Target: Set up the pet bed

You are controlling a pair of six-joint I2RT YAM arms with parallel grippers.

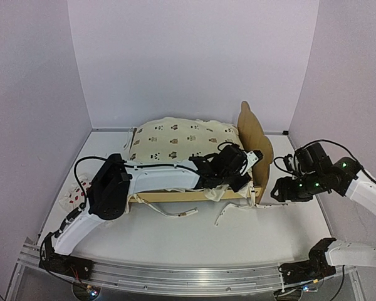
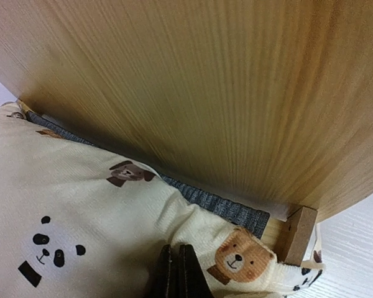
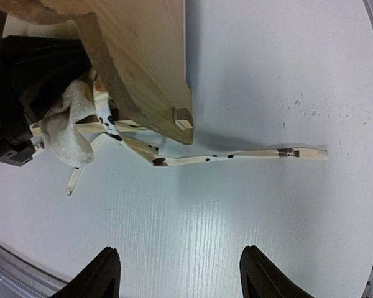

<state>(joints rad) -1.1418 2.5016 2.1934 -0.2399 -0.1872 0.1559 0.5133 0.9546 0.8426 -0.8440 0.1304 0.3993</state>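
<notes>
Pet bed (image 1: 254, 138), centre of worktop (image 1: 175, 241), quilt (image 1: 175, 141) on top: left end effector (image 2: 178, 273) closed at quilt's head end, grip unclear; right end effector (image 3: 180, 273) part open, empty, alongside; risk: tugging bunches quilt or slides the unbraced bed.

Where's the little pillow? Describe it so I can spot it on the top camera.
Find the wooden bed mid-table, then look left, past the left arm, toward the left wall. The pillow lies on the table there, apart from the bed and partly behind the arm. It is white with red dots, unlike the cream quilt with animal faces.
</notes>
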